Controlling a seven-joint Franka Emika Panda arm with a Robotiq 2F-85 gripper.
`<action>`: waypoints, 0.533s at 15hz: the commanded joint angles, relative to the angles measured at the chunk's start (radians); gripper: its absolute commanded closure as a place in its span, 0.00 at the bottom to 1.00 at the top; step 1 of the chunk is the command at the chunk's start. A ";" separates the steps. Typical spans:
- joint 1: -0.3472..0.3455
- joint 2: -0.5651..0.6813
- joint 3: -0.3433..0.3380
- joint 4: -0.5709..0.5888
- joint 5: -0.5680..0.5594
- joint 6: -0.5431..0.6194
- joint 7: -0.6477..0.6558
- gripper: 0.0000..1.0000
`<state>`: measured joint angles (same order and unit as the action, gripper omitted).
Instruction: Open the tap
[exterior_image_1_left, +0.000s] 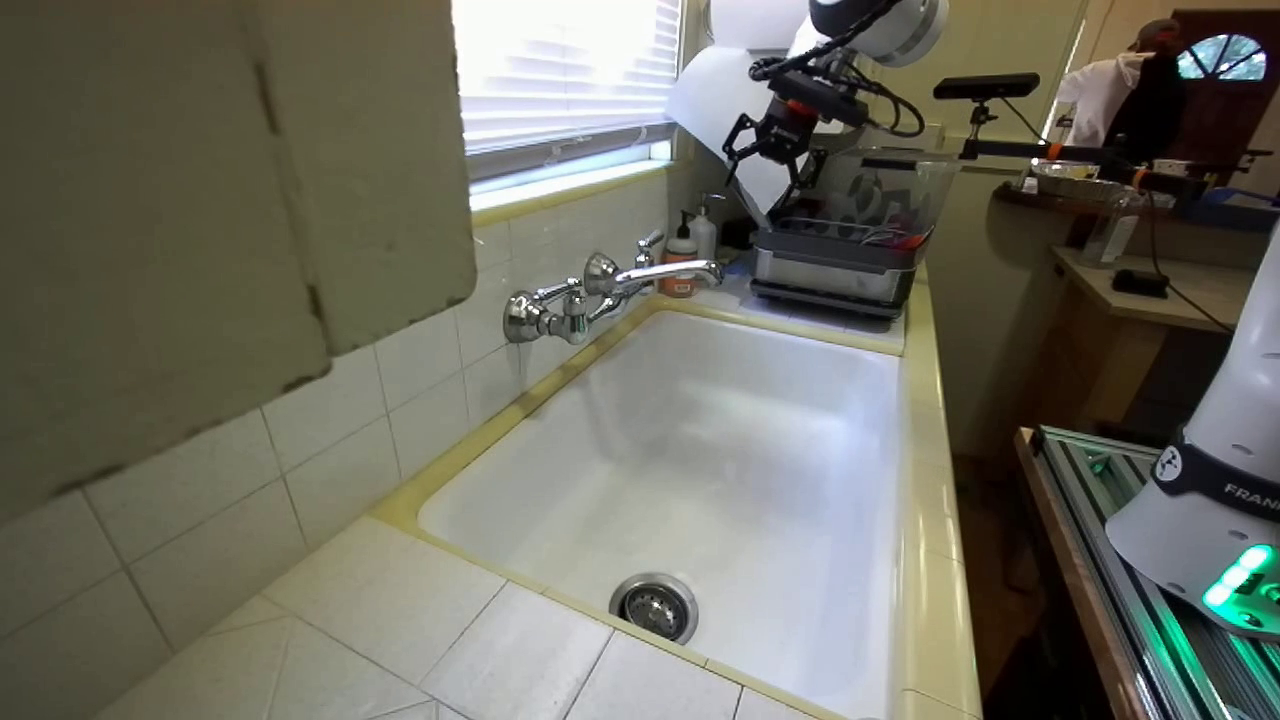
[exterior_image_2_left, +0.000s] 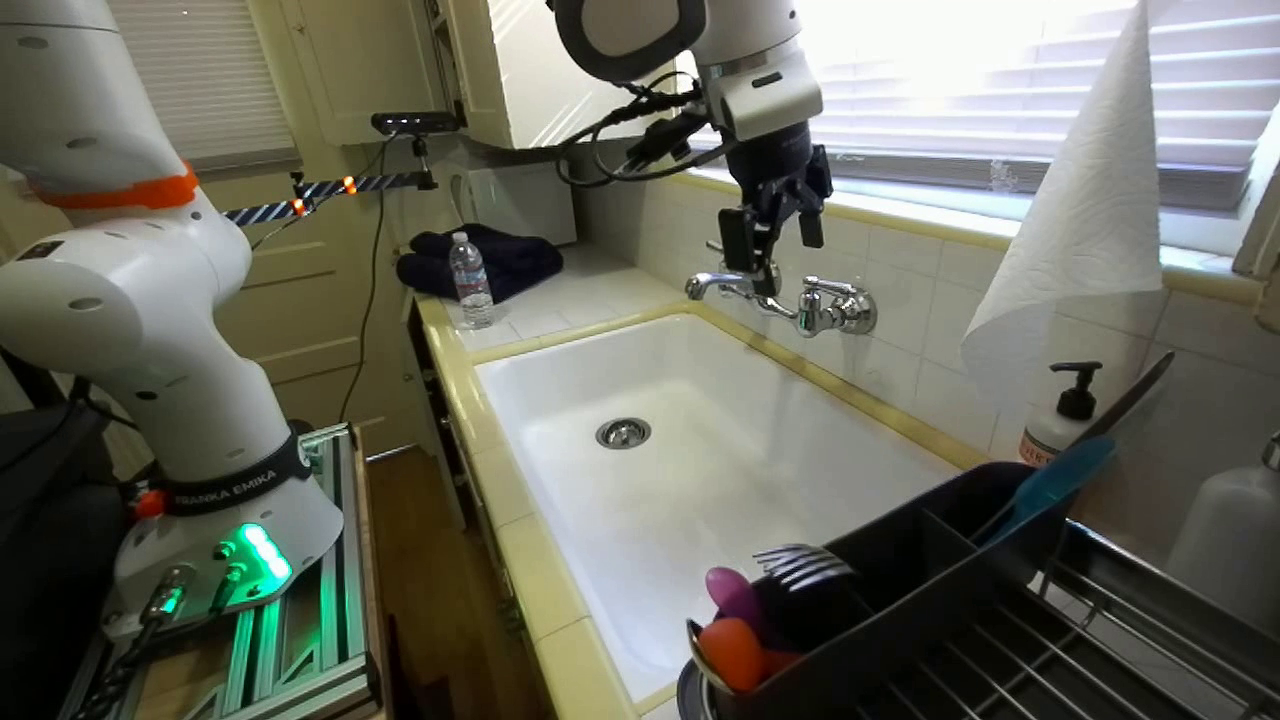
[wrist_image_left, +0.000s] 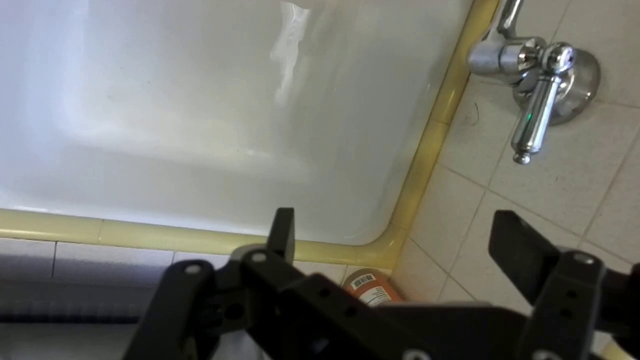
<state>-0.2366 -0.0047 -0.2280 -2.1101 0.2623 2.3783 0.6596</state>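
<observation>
The chrome tap (exterior_image_1_left: 675, 272) is mounted on the tiled wall above the white sink (exterior_image_1_left: 780, 430). Its spout points out over the sink. In an exterior view the tap (exterior_image_2_left: 822, 315) is partly covered by my gripper (exterior_image_2_left: 775, 250). In the wrist view a lever handle of the tap (wrist_image_left: 537, 110) shows at upper right, pointing down in the picture; the spout is out of view there. My gripper (wrist_image_left: 392, 222) is open with nothing between its fingers, and apart from the handle. In an exterior view the gripper (exterior_image_1_left: 770, 180) hangs higher than the tap, towards the dish rack end.
A dish rack (exterior_image_1_left: 835, 275) with cutlery (exterior_image_2_left: 805, 570) stands at the sink's end. An orange-labelled soap bottle (wrist_image_left: 372, 290) is in the corner by the wall. A paper towel (exterior_image_2_left: 1075, 200) hangs by the window. A water bottle (exterior_image_2_left: 470, 280) stands at the opposite end.
</observation>
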 joint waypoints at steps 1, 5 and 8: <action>0.010 0.088 0.006 0.063 0.053 0.032 0.043 0.00; 0.013 0.158 0.014 0.129 0.097 -0.001 0.027 0.00; 0.013 0.210 0.021 0.194 0.116 -0.029 0.019 0.00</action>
<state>-0.2246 0.1419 -0.2090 -1.9972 0.3405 2.3944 0.6859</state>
